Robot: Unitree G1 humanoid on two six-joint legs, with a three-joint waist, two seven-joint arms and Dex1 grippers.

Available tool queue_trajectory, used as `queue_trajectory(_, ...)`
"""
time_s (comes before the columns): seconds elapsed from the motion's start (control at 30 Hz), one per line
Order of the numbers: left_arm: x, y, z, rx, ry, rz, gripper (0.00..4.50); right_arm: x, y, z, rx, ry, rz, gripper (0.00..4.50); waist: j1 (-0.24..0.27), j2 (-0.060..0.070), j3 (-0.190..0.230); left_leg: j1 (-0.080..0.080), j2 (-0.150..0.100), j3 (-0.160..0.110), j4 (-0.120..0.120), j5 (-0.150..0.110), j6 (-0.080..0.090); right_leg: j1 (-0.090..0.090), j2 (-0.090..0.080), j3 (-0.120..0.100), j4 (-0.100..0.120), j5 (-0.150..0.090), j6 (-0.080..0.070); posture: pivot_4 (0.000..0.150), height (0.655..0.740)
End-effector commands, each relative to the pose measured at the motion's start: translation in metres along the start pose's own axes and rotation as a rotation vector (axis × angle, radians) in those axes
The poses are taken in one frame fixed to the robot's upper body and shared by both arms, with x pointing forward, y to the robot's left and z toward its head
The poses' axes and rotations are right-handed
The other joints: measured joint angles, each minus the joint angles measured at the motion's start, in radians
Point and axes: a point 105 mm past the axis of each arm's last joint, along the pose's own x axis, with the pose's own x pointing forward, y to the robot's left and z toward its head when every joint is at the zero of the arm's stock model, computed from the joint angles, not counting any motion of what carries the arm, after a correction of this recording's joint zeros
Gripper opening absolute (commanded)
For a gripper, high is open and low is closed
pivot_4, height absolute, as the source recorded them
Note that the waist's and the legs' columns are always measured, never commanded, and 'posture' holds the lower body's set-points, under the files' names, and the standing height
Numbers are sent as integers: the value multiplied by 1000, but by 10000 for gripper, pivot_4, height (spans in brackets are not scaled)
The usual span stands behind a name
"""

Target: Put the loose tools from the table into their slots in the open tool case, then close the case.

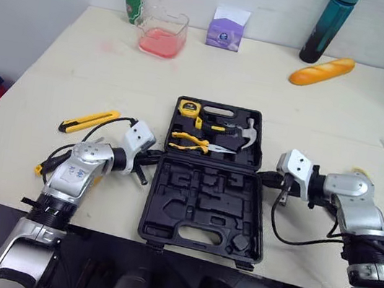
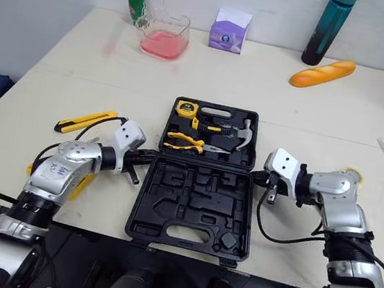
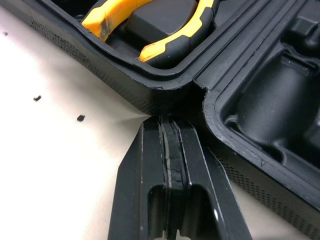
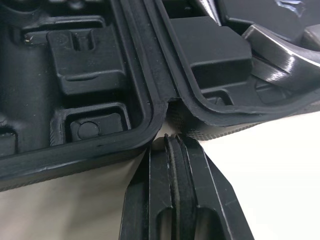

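The yellow utility knife [image 1: 88, 121] lies left of the open tool case [image 1: 206, 190], toward the left edge of the counter [image 1: 294, 102]. It is probably light, stiff and smooth, best taken at mid-body. The case's far half holds a tape measure [image 1: 188, 107], pliers [image 1: 192, 142] and a hammer [image 1: 241, 133]; the near half is empty. The left gripper [image 3: 167, 122] and right gripper [image 4: 172, 141] have jaws closed on nothing, at the hinge.

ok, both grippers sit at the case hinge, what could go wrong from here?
1. Utility knife lies on the table left of the case; closing now would leave it out.
2. Left gripper and right gripper are shut at the hinge corners; a push there may slide the case instead of folding it.
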Motion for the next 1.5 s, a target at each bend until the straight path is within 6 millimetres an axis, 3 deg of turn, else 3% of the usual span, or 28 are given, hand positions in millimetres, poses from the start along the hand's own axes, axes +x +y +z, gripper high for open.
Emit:
queue_trajectory(0.03, 12, -13, 13, 50, -41, -69, 0, -4, 1, 14, -36, -48, -11, 344, 0, 0, 0, 0, 0, 0, 0, 0, 0, 0, 0, 0, 0, 0, 0, 1500, 7400)
queue_trajectory(0.23, 11, -13, 8, 52, -29, -63, 0, -3, 3, 9, -46, -28, -28, 344, 1, 0, 0, 0, 0, 0, 0, 0, 0, 0, 0, 0, 0, 0, 0, 1500, 7400)
queue_trajectory(0.4, -9, -9, -6, 21, -12, -27, 0, -5, 1, 9, -51, -27, -40, 344, -4, 0, 0, 0, 0, 0, 0, 0, 0, 0, 0, 0, -1, 0, 0, 1500, 7400)
queue_trajectory(0.53, -21, 7, 1, 62, -48, 82, 0, -8, 0, 5, -53, -7, -37, 344, -8, 0, 0, 0, 0, 0, -1, 0, 0, 0, 0, 0, -1, 0, 0, 1500, 7400)
queue_trajectory(0.73, -67, 10, 15, 119, -35, 55, 0, -59, -26, 8, -58, 22, -118, 344, -21, 0, 1, -1, 1, 0, -1, 0, 0, -1, 1, 0, -2, 0, 0, 1500, 7400)
queue_trajectory(0.97, -138, 41, 10, 128, 17, 241, 0, -123, -40, -4, -50, 102, -248, 344, -26, 0, 1, 1, 2, 0, -2, 0, 0, 0, 1, 0, -2, 0, 0, 1500, 7400)
queue_trajectory(1.03, -168, 54, 5, 120, 46, 325, 6582, -147, -45, -6, -22, 108, -322, 0, -27, 0, 1, 1, 2, 1, -2, 0, 0, 0, 1, 0, -3, 0, 0, 1500, 7400)
queue_trajectory(1.13, -225, 70, -1, 105, 59, 475, 17402, -194, -51, -14, 33, 168, -457, 9566, -29, 2, 2, 0, 2, 1, -3, -1, -1, -1, 1, 0, -3, 0, 0, 1500, 7400)
queue_trajectory(1.33, -306, 83, -30, 5, 83, 720, 45000, -258, -61, -24, 12, 276, -711, 39654, -35, 3, 3, 2, 3, 3, -3, -2, -1, -1, 1, 2, -4, 0, 0, 1500, 7400)
queue_trajectory(1.37, -323, 88, -27, 9, 27, 790, 45000, -267, -63, -23, -13, 283, -759, 44417, -38, 3, 3, 2, 4, 3, -4, -3, -2, -1, 2, 2, -4, 0, 0, 1500, 7400)
queue_trajectory(1.43, -347, 96, -27, -4, -29, 892, 45000, -277, -69, -18, -30, 240, -837, 44417, -41, 3, 3, 2, 5, 3, -4, -4, -3, -2, 3, 2, -4, 0, -1, 1500, 7400)
queue_trajectory(1.5, -383, 102, -44, -23, 31, 1036, 45000, -289, -73, -19, -28, 245, -908, 44417, -50, 4, 3, 2, 5, 3, -4, -4, -3, -2, 3, 2, -3, -1, -1, 1500, 7400)
